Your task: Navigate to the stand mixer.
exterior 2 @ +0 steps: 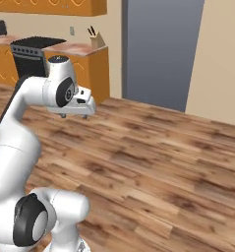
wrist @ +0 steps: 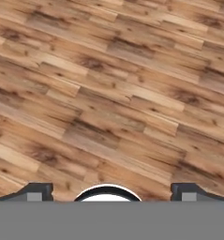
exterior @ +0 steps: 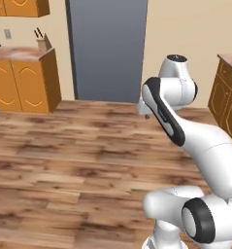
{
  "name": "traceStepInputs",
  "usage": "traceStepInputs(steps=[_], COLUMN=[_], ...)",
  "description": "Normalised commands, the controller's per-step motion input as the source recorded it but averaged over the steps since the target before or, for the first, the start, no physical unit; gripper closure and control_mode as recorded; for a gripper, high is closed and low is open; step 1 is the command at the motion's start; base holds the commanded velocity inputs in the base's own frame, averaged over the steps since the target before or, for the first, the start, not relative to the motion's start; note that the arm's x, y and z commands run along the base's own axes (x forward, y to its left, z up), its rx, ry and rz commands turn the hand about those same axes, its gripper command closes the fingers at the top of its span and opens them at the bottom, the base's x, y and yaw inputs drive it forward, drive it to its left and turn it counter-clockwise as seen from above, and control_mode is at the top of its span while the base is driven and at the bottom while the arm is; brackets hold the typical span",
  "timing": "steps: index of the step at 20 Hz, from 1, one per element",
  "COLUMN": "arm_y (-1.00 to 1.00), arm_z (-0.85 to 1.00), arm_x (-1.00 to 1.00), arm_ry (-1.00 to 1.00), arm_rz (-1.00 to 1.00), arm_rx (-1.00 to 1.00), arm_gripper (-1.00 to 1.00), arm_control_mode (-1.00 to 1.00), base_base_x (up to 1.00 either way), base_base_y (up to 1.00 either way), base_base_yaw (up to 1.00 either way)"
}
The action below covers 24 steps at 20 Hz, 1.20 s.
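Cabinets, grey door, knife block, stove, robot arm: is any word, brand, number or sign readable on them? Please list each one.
None: no text can be read.
The orange cabinets, grey door, knife block, stove and wood floor carry no lettering.
The wall outlet is too small to tell.

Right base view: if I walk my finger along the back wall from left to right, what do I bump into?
Black oven range → wooden knife block with dark handles on the orange cabinet → tall grey door panel → plain beige wall.
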Motion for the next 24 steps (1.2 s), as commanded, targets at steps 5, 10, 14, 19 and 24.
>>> traceStepInputs(steps=[5, 10, 14, 19, 24], arm_y=[0.00, 0.00, 0.00, 0.00, 0.00], arm_z=[0.00, 0.00, 0.00, 0.00, 0.00], arm_x=[0.00, 0.00, 0.00, 0.00, 0.00], arm_ry=[0.00, 0.00, 0.00, 0.00, 0.00], arm_rz=[0.00, 0.00, 0.00, 0.00, 0.00], arm_rx=[0.00, 0.00, 0.00, 0.00, 0.00], arm_gripper=[-1.00, -1.00, -1.00, -1.00, -1.00], arm_control_mode=[1.00, 1.00, 1.00, 1.00, 1.00], base_base_x=[1.00, 1.00, 1.00, 1.00, 0.99], base_base_y=[0.00, 0.08, 0.45, 0.61, 0.64], base_base_yaw=[0.00, 0.00, 0.15, 0.41, 0.51])
